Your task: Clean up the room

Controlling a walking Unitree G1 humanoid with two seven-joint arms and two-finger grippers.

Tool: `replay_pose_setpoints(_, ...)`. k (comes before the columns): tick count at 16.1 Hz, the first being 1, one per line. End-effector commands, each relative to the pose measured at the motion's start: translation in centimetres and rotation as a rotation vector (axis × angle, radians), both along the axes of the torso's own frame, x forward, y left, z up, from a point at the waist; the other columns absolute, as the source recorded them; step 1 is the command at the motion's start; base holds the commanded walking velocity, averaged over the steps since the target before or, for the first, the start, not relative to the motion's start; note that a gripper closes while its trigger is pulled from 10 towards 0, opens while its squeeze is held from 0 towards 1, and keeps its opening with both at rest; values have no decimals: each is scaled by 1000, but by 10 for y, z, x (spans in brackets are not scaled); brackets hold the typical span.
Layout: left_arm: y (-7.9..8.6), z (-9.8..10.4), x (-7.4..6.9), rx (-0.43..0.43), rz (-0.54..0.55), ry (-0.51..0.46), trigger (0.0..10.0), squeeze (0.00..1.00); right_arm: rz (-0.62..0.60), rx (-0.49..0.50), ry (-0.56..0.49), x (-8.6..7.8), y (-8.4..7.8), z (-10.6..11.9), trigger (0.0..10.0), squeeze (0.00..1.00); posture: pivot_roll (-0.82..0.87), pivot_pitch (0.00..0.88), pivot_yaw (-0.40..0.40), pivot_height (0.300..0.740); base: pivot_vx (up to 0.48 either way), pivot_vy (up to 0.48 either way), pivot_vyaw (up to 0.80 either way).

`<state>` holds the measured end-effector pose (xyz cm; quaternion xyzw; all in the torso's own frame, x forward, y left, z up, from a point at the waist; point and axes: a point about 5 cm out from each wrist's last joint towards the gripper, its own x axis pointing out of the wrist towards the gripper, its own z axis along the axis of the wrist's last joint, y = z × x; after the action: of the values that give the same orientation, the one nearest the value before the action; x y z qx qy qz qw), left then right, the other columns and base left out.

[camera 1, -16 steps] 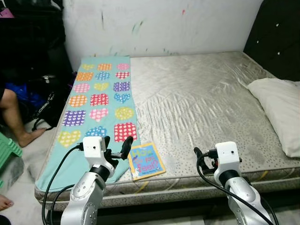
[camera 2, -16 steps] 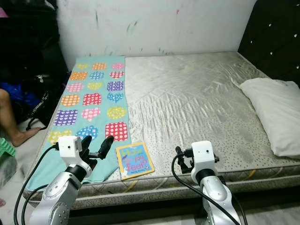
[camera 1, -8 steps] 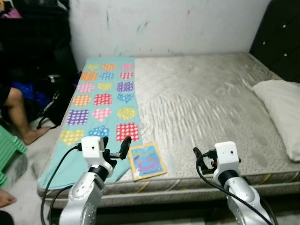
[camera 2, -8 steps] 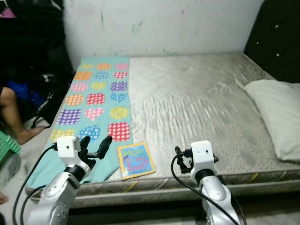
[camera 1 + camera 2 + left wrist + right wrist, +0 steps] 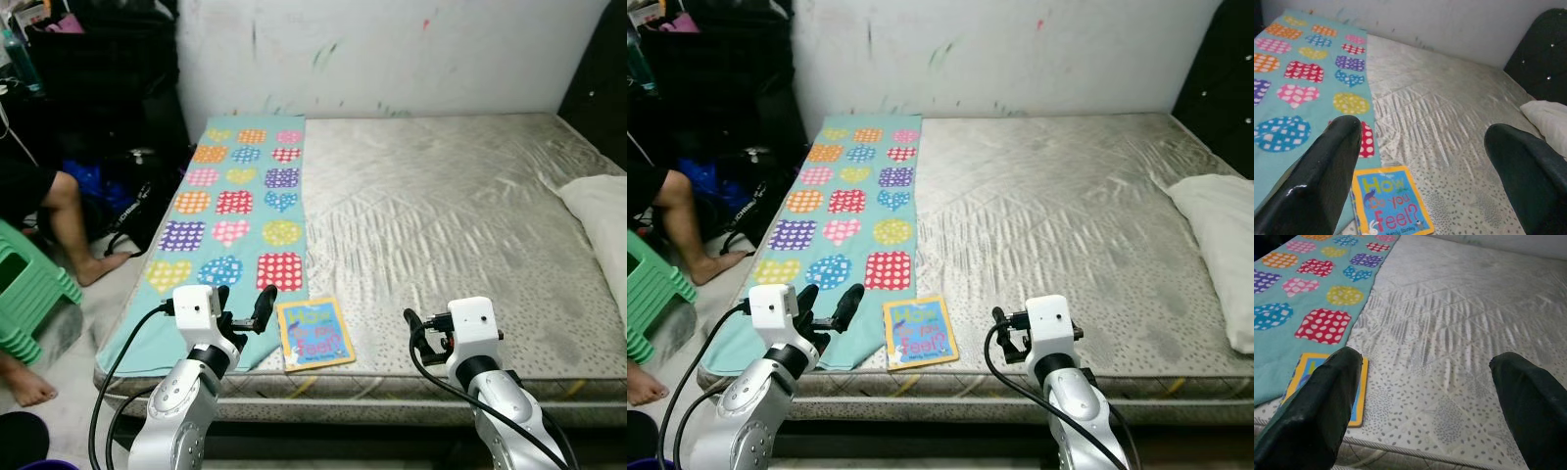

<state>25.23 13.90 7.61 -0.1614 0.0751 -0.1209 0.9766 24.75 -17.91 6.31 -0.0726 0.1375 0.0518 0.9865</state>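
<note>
Bare silver-grey quilted mattress (image 5: 441, 225) spans most of the scene, against a scuffed white wall (image 5: 392, 49) on the far side. Black tufted headboard (image 5: 598, 98) at far right. Teal cloth mat with coloured polka-dot hearts (image 5: 235, 211) runs near-to-far along the mattress's left side, its near end reaching the near edge. White pillow (image 5: 602, 220) lies on the mattress's right edge, well apart from the mat.

Left of the bed: a person's bare leg and foot (image 5: 73, 220), a green plastic stool (image 5: 29, 304), dark bags (image 5: 118, 196) on the floor against the bed.

Small square board book with yellow border and blue cover (image 5: 314, 334), titled "How Do You Feel?", lies flat near the mattress's near edge, just right of the mat's near end and touching its edge.

Left gripper (image 5: 240, 308) hovers over the mat's near end, just left of the book, fingers spread, nothing held. Right gripper (image 5: 1435, 401) hovers over the near edge of the mattress, right of the book and apart from it; fingers spread wide, empty.
</note>
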Motion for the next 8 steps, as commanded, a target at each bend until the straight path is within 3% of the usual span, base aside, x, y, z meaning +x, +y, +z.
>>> replay_pose_setpoints(1, 2, 0, 0, 6, 11, 6, 10000, 0, 3, 1, -11, 1, 0, 3, 10000, 0, -102, 0, 13, 740, 0, 0, 0)
replay_pose_setpoints(8, 1, -1, 1, 8, 9, 6, 10000, 0, 2, -1, -13, 2, -1, 3, 10000, 0, -104, 0, 12, 740, 0, 360, 0)
